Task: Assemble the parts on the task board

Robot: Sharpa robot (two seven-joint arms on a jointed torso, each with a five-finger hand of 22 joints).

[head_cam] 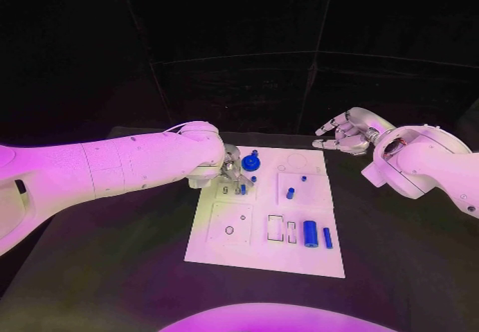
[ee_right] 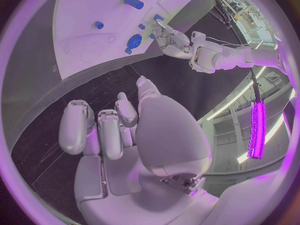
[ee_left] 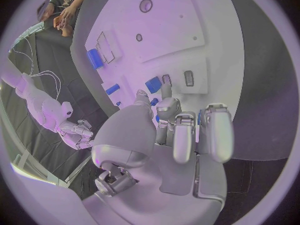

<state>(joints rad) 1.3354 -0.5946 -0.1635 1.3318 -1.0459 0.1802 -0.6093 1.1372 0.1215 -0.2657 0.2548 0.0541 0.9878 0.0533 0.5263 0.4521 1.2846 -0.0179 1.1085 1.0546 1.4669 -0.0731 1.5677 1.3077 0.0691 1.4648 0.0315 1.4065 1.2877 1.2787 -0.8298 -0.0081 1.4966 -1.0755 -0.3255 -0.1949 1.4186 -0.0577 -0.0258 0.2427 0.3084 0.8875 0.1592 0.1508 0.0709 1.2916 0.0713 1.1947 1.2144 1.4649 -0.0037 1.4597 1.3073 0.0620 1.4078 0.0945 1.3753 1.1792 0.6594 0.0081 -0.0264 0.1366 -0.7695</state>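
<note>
Here the left hand [head_cam: 228, 168] is low over the far left part of the white task board [head_cam: 232, 252], its fingertips [ee_left: 166, 84] beside a small blue part [ee_left: 153, 84]; whether it holds anything, I cannot tell. A round blue part [head_cam: 250, 163] sits just beside it. Near the board's front lies a blue cylinder [head_cam: 311, 234]. The right hand [head_cam: 345, 133] hovers over the black counter [head_cam: 399, 263], beyond the board's far right corner, fingers loosely curled, holding nothing.

Left hand [head_cam: 228, 173] crowds the board's [head_cam: 300, 259] far-left corner, fingers [ee_left: 167, 91] among the small blue pegs [head_cam: 291, 193]. Right hand [head_cam: 345, 135] hovers off the far-right corner. Blue cylinder [head_cam: 311, 234] blocks the near-right side; near-left is open.
</note>
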